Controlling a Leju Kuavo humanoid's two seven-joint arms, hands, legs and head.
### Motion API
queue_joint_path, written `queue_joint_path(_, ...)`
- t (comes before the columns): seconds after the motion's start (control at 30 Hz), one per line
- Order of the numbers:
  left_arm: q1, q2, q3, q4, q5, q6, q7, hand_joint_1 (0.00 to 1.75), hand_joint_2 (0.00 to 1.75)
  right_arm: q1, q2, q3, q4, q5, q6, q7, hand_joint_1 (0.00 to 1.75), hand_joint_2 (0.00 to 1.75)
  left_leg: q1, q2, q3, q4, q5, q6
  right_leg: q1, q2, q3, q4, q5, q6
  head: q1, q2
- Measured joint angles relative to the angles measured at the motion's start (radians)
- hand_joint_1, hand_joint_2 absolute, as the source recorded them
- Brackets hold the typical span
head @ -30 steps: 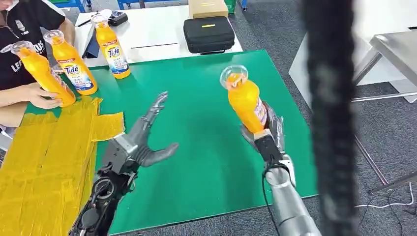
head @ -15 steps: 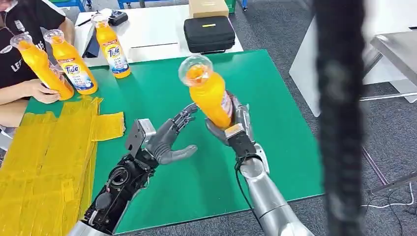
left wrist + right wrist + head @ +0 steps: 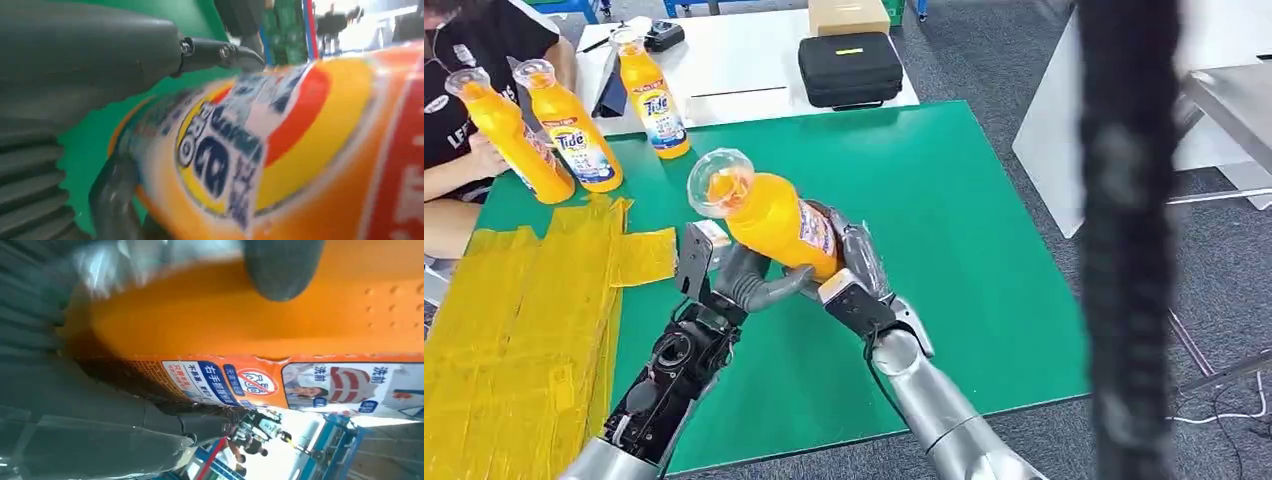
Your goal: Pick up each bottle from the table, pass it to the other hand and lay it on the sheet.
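bottle meets the left hand mid-pass

since the earlier frame the right hand [image 3: 852,268] has carried the orange bottle [image 3: 769,215] leftward across the green surface [image 3: 944,200] and tipped it over, cap toward the robot's left, while the left hand [image 3: 742,282] has come down a little to meet it. the bottle now lies tilted in the air above the surface, between the two hands. the right hand is grasping it around the lower body. the left hand's thumb and fingers reach up against the bottle's underside; the left wrist view shows the label close against the palm with one dark finger over it, but whether that hand has actually clenched on it cannot be told.

the step in hand looks like the handover itself. the next move probably calls for the left hand to close firmly on the bottle before the right lets go, then to carry it over to the yellow sheet [image 3: 514,330] and lay it down. three more bottles [image 3: 574,135] stand at the far edge, one held by a person [image 3: 464,160].
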Motion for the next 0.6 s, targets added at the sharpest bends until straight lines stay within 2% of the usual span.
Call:
queue_joint_path(0.27,0.030,-0.008,0.013,0.009,-0.021,0.090,-0.048,0.00,1.75,-0.001,-0.001,0.034,0.050,0.017,-0.025,-0.004,1.75,1.75,0.000,0.000,0.000,0.000,0.000,0.000,0.000,0.000,0.000,0.000,0.000,0.000,0.000,0.000)
queue_joint_path(0.6,0.054,-0.008,0.030,0.010,-0.008,0.118,-0.059,0.00,1.75,-0.019,-0.001,0.074,0.107,0.032,-0.028,0.008,1.75,1.75,0.000,0.000,0.000,0.000,0.000,0.000,0.000,0.000,0.000,0.000,0.000,0.000,0.000,0.000)
